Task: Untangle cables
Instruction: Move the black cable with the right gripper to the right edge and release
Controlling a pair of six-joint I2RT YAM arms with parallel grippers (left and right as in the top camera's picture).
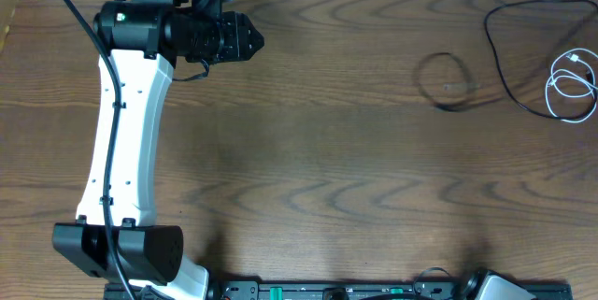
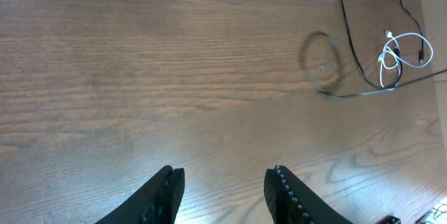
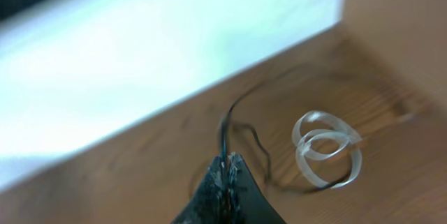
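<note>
The left arm (image 1: 126,141) is a smooth white shell with matte black joints, and a thicker black wire (image 1: 73,1) runs along it. It reaches over the far left part of the table. The left gripper (image 2: 225,189) is partly open and holds nothing. In the left wrist view its two black fingers (image 2: 286,192) have a ribbed inner face, and bare wood shows between them.

The table (image 1: 318,169) is dark brown wood with a long wavy grain. It looks matte, with only a soft shine near the left gripper.

Both cables lie at the far right corner, well apart from the left gripper. The black cable (image 1: 458,107) is thin – it makes one small round loop on the wood, then a long open curve that runs toward the right edge. The white cable (image 2: 391,49) is shorter and lies in a few loose coils inside that curve (the black line crosses it at one place).

The right wrist view is blurred. The right gripper (image 3: 225,172) has its dark fingers pressed together – the black cable comes out from between the tips, so it seems pinched there. Behind it are the white coils, a pale bright surface (image 3: 140,56) and a beige panel (image 3: 398,28).
</note>
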